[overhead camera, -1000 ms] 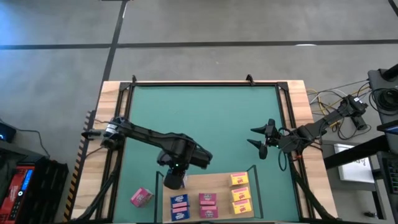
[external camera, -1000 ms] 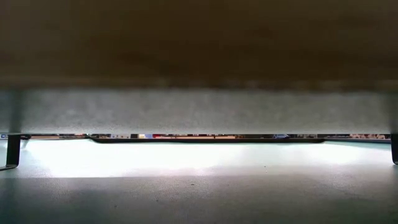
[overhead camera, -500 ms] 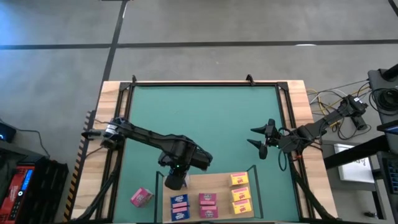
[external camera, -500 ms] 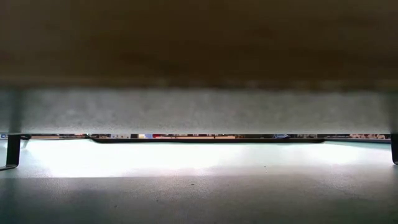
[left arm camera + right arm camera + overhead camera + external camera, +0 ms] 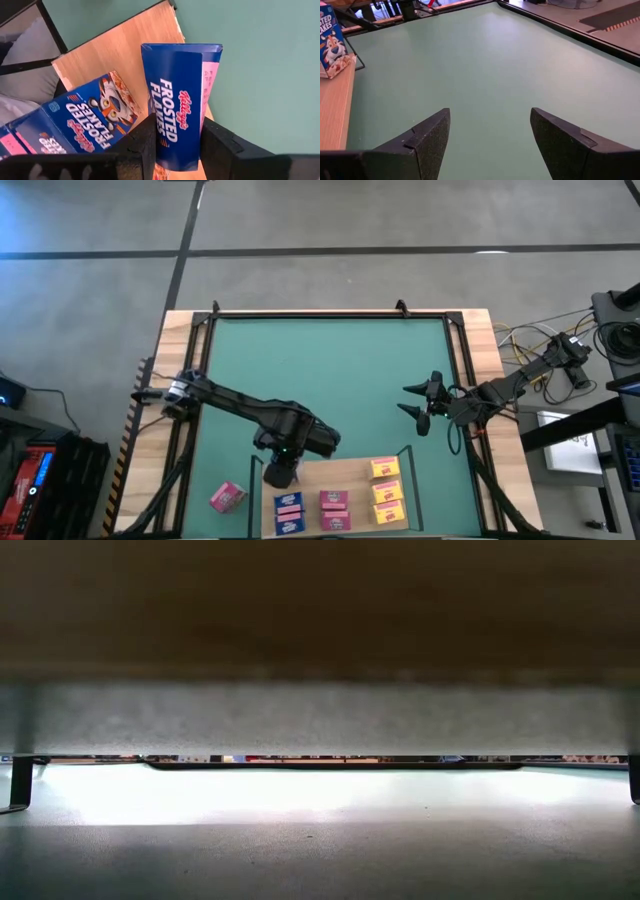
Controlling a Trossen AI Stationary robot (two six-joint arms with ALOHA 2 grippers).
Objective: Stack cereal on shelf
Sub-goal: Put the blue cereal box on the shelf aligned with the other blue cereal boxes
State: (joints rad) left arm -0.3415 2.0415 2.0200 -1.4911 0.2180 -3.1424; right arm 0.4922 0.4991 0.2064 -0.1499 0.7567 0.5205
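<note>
- The left end effector (image 5: 175,137) is pinching a blue cereal box (image 5: 181,100) by its broad faces, near one end; in my judgement that leaves the rest of the box free to be lowered among the others without the fingers fouling them.
- It hangs over the shelf's (image 5: 350,476) corner nearest the left arm, by a dark upright post, just beside a second blue box (image 5: 87,120) on the wood. That looks like the blue group's spot, so the held box is probably meant to join it.
- From above, the shelf carries blue boxes (image 5: 288,510), pink boxes (image 5: 334,508) and yellow boxes (image 5: 386,490) grouped by colour. The exact count in each group is hard to read from this height.
- One pink box (image 5: 227,496) lies off the shelf on the table's green mat (image 5: 330,380), near the left arm's side, apparently not yet shelved.
- The right end effector (image 5: 416,405) waits over bare mat, well apart from the shelf, its fingers (image 5: 427,135) spread with nothing between them, likely parked to keep out of the way.
- The table-level camera shows no box or arm.
</note>
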